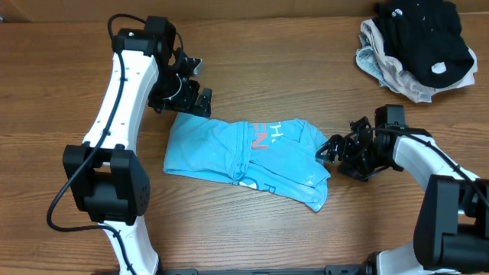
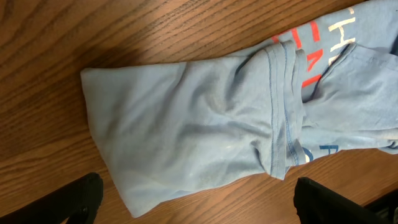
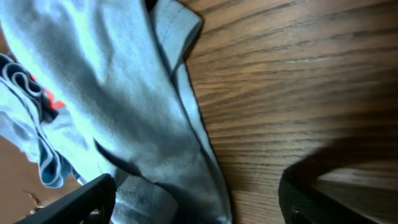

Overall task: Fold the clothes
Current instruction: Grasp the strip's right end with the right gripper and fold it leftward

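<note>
1. Table (image 1: 267, 237): we found the T-shirt (image 1: 229, 149) lying mid-table between both arms, bunched into a rough band.
2. T-shirt: light, limp cotton. We judged it would sag and bunch, so it's best pinched at a hem edge or corner, not the middle ridge.
3. Left claw (image 1: 187, 95): wide open, empty, above the shirt's nearest corner.
4. Right claw (image 1: 326, 150): fingers apart astride the shirt's edge, nothing clamped.

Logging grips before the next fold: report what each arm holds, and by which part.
Nothing is held. The left fingers stand wide open near the shirt's end; the right fingers, also apart, straddle its other edge without clamping.
</note>
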Robot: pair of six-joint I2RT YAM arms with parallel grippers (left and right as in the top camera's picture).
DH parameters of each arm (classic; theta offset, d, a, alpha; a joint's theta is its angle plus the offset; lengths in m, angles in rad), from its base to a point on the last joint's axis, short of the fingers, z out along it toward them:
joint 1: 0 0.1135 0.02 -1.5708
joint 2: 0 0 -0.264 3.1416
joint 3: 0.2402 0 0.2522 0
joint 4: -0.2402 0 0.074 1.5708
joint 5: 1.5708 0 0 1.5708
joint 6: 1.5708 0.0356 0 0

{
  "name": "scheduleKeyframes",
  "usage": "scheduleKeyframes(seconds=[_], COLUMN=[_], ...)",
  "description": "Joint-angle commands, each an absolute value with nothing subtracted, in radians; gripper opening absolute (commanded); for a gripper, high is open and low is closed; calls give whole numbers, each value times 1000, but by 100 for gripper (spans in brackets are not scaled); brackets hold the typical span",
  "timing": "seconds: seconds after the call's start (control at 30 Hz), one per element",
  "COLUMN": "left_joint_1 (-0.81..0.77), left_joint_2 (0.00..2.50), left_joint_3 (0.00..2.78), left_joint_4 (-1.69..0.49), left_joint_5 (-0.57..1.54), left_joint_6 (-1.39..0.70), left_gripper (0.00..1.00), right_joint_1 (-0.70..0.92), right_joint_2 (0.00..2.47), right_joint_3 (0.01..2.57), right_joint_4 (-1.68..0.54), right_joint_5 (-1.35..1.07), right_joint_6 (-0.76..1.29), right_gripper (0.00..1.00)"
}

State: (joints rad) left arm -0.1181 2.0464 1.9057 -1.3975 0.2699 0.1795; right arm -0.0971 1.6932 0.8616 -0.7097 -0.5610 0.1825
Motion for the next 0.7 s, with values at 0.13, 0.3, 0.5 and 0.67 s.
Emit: scheduleKeyframes(seconds=[0.13,0.3,0.5,0.67], left_joint_1=[-129,-131,-132,-131], left_joint_2=[2040,2040,2040,2040], left_joint_3=[1926,1926,1926,1926], left_joint_4=[-1389,-1383,-1383,-1379], left_joint_5=[282,282,281,281], left_joint_6=[176,176,176,176], left_gripper=[100,100,100,100], right_joint_1=[-1,108,114,38], right_joint_2=[1700,1700,1700,1700], right_joint_3=[820,820,820,823], right_joint_4=[-672,-659,-670,-673], right_joint_5=[-544,-419,-268,-244], right_joint_6=[184,287,401,401], right_gripper=[86,83,56,32])
